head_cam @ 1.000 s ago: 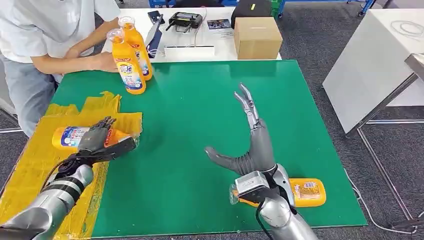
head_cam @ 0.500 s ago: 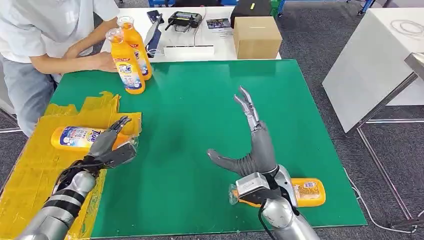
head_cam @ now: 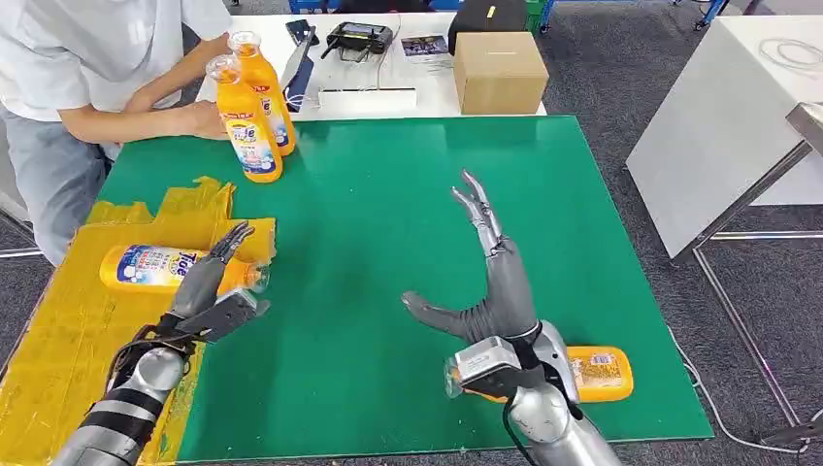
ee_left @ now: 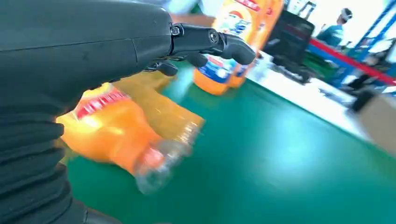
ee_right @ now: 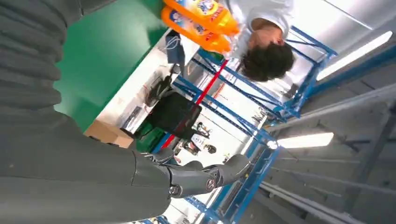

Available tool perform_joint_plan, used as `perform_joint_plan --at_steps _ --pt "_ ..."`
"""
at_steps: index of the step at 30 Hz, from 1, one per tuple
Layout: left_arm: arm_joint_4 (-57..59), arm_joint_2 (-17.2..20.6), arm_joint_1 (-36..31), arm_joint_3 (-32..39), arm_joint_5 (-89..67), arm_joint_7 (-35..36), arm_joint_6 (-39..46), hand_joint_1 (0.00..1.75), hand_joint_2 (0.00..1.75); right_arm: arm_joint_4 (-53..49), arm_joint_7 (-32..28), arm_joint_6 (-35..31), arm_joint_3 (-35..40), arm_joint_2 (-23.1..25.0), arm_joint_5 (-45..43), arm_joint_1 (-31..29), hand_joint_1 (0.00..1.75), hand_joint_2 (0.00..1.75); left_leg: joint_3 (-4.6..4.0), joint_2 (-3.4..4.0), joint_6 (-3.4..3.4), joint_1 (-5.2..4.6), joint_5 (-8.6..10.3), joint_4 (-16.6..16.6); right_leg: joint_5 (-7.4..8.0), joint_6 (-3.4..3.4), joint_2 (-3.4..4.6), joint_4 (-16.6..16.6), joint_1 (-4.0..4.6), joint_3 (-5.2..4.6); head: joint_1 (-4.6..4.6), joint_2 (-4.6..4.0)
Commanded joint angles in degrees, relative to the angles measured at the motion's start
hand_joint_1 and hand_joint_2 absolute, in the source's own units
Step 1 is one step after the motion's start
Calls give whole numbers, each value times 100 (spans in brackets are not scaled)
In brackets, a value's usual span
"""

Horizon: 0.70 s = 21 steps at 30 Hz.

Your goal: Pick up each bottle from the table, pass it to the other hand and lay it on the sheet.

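An orange bottle (head_cam: 155, 267) (ee_left: 121, 128) lies on its side on the yellow sheet (head_cam: 68, 330) at the left of the green table. My left hand (head_cam: 209, 291) (ee_left: 93, 42) hovers just beside its cap end, fingers spread, holding nothing. My right hand (head_cam: 490, 282) (ee_right: 116, 172) is raised over the middle of the table, fingers stretched out and empty. Behind my right wrist another orange bottle (head_cam: 592, 374) lies on its side near the front edge. Two more bottles (head_cam: 252, 107) (ee_left: 233, 42) (ee_right: 201, 18) stand upright at the far left corner.
A person (head_cam: 87, 68) sits at the far left, one hand resting beside the standing bottles. Behind the green table (head_cam: 388, 214), a white table holds a cardboard box (head_cam: 498, 71), a controller (head_cam: 359, 39) and papers. Another white table (head_cam: 738, 116) stands at the right.
My left hand has risen and shifted near the bottle on the sheet, still open. The right hand has barely shifted.
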Motion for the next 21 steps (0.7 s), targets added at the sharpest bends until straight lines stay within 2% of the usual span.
perform_joint_plan --at_steps 1,3,7,16,17,18,21 --pt "-1508 -663 788 275 1315 -73 -880 0 175 394 266 633 213 -736 941 59 0 175 21 -6 4 3 -10 -6 -6 2 -4 -15 3 28 0 0" --pt "-1612 -882 891 353 1818 203 -1146 0 175 344 337 637 200 -869 1283 234 0 175 27 -13 8 1 -14 -6 -10 4 -9 -18 0 37 2 0" --pt "-1306 -1004 830 311 2410 762 -1462 0 175 415 620 421 173 -1099 2135 489 0 175 23 -18 7 2 -14 -7 -10 1 -14 -22 1 37 0 0" --pt "-1104 -1038 753 228 2827 895 -1672 0 175 426 593 444 207 -1400 2288 626 0 175 13 -7 4 -4 -12 -6 -6 -1 -1 -15 0 18 0 0" --pt "-1104 -1038 753 228 2827 895 -1672 0 175 426 593 444 207 -1400 2288 626 0 175 45 -9 3 -2 -25 -8 -17 -3 0 -22 3 51 0 0" --pt "-1049 -1053 723 188 2842 923 -1671 0 175 427 584 465 221 -1472 2315 645 0 175 33 -12 4 -3 -19 -9 -13 -1 -5 -21 1 41 0 0" --pt "-903 -1085 689 120 2909 962 -1624 0 175 491 768 524 179 -1589 2443 666 0 175 29 -19 6 -4 -15 -8 -12 1 -13 -22 0 39 0 0"
